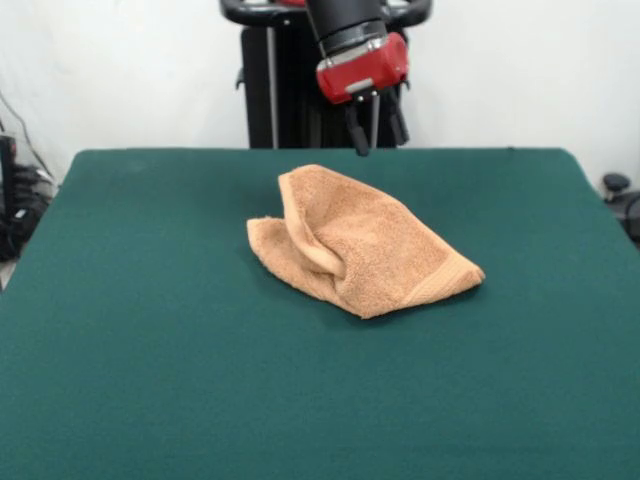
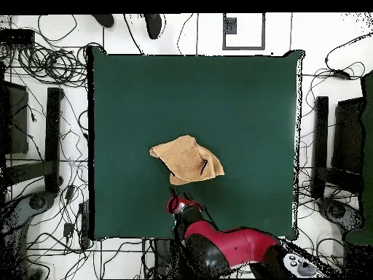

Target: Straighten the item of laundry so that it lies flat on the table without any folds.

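We judge the job barely begun: the towel (image 1: 365, 245) lies folded and bunched on the surface (image 1: 150, 380), our tool (image 1: 377, 128) hanging above it, fingers apart and empty.

My arm (image 1: 345, 25) comes down from above, black at the wrist with a red housing (image 1: 362, 68) just over my gripper (image 1: 378, 132). The gripper hangs in the air, pointing downward, its two dark fingers (image 1: 357, 131) spread apart with nothing between them. From overhead my red arm (image 2: 229, 246) reaches in from the base side.
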`<state>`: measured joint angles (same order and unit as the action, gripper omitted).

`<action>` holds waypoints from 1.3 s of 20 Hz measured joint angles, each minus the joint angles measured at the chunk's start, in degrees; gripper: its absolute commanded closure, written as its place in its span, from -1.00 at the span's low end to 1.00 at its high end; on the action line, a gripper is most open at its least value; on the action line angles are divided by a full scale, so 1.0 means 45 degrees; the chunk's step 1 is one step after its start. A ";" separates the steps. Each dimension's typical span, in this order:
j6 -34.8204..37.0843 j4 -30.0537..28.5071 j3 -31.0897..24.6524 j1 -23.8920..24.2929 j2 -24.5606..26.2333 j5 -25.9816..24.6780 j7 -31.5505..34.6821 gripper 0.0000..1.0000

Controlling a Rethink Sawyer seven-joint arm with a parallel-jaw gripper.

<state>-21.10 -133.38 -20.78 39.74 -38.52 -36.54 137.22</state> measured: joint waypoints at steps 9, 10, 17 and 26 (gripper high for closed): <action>-0.2839 0.0000 0.3058 -0.3028 -0.0126 -0.0195 0.0000 -1.00; -0.3046 0.0006 0.3178 -0.3144 -0.0152 -0.0253 0.0000 -1.00; -0.3979 0.0006 0.4069 -0.3516 -0.0266 -0.0458 0.0000 -1.00; -0.3987 -0.0059 0.5548 -0.3920 -0.0959 0.0793 0.0000 -1.00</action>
<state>-39.04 -133.64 4.19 22.10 -42.83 -32.97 137.22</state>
